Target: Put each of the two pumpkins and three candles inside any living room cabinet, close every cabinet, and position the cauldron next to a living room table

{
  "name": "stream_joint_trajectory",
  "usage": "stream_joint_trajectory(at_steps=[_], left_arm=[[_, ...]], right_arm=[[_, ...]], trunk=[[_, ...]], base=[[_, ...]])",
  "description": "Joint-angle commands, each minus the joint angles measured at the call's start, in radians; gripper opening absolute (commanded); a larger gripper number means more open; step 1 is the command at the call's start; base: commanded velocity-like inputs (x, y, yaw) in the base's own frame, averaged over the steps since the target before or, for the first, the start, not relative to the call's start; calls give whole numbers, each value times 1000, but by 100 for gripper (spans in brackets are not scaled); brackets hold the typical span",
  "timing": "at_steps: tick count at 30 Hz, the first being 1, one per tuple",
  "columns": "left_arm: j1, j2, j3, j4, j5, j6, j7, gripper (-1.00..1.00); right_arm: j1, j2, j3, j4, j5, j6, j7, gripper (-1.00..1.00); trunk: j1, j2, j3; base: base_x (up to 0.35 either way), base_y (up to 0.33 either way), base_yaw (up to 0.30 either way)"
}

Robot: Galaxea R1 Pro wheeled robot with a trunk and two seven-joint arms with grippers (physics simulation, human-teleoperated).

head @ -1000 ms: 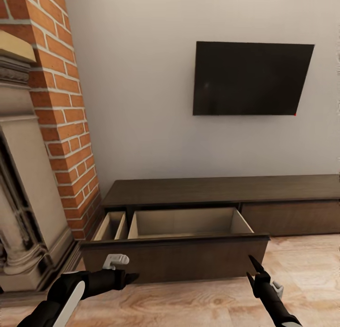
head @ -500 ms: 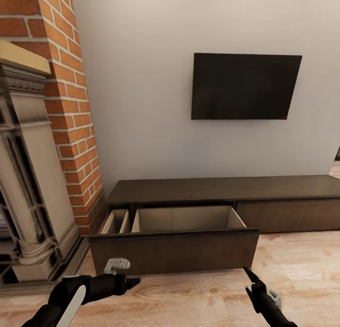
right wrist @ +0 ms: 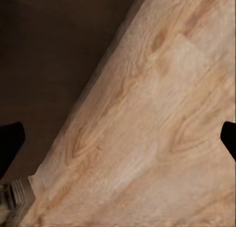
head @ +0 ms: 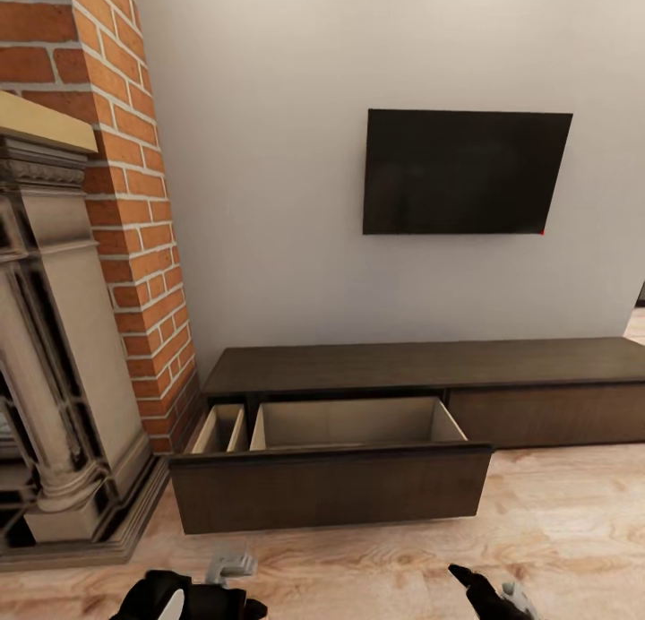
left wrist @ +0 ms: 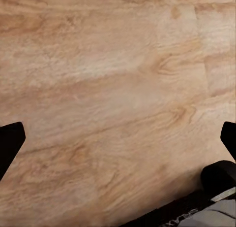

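At far left stands the carved fireplace [head: 54, 351] against brick. Beside it, the cabinet [head: 421, 369] has 1 wide drawer [head: 331, 486] pulled out, its pale interior looking empty as far as can be seen. The left gripper [left wrist: 118, 138] and right gripper [right wrist: 118, 138] hang over bare floor [head: 555, 530], jaws apart, holding nothing. Judging by this, loading hasn't begun; 2 pumpkins, 3 candles, closing and the cauldron remain.

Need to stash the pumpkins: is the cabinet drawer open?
Open: the drawer is pulled out of the cabinet, its pale compartments showing nothing inside.
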Motion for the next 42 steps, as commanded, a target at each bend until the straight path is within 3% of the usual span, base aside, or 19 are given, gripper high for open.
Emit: stream_joint_trajectory(at_steps=[1, 4, 5, 6, 7, 10, 12, 15, 19, 25, 33, 42], left_arm=[[-1, -15, 0, 29, -1, -8, 48, 100], [-1, -76, 1, 112, 0, -82, 245, 100], [-1, -88, 1, 126, 0, -100, 283, 100], [-1, -121, 0, 177, 2, -159, 398, 100], [-2, -143, 0, 212, 3, -201, 471, 100], [-3, -179, 0, 293, 11, -317, 594, 100], [-3, -191, 0, 349, 34, -403, 632, 100], [-5, -196, -3, 429, 85, -502, 651, 100], [-5, -195, -5, 482, 111, -607, 651, 100], [-4, -197, -6, 493, 116, -674, 651, 100], [-4, -196, -2, 498, 121, -708, 651, 100], [-4, -198, -5, 527, 122, -790, 655, 100]], right_arm=[[-2, -1, 7, 3, 35, -19, -33, 100], [-2, -3, 7, 3, 149, -104, -121, 100], [-2, -3, 8, 3, 166, -115, -131, 100], [-2, -4, 8, 3, 219, -142, -152, 100], [-2, -4, 9, 3, 256, -158, -162, 100], [-2, -5, 9, 4, 338, -221, -173, 100], [-1, -2, 9, 8, 372, -284, -179, 100], [16, 0, 10, 9, 391, -331, -185, 100], [33, 1, 11, 9, 396, -346, -187, 100], [36, 1, 11, 10, 403, -347, -183, 100], [40, 1, 12, 11, 405, -346, -184, 100], [40, 2, 13, 11, 424, -346, -187, 100]], trunk=[[-4, 7, 2], [-16, 28, 12], [-19, 35, 15], [-23, 42, 18], [-27, 49, 21], [-35, 63, 27], [-35, 63, 27], [-35, 63, 27], [-35, 63, 27], [-35, 63, 27], [-65, 119, 52], [-100, 182, 72]], base=[[0, 0, 0], [0, 0, 0], [0, 0, 0], [0, 0, 0], [0, 0, 0], [0, 0, 0], [0, 0, 0], [0, 0, -9], [0, 0, -164], [0, 0, -275], [-12, 0, -290], [-292, 0, -240]])
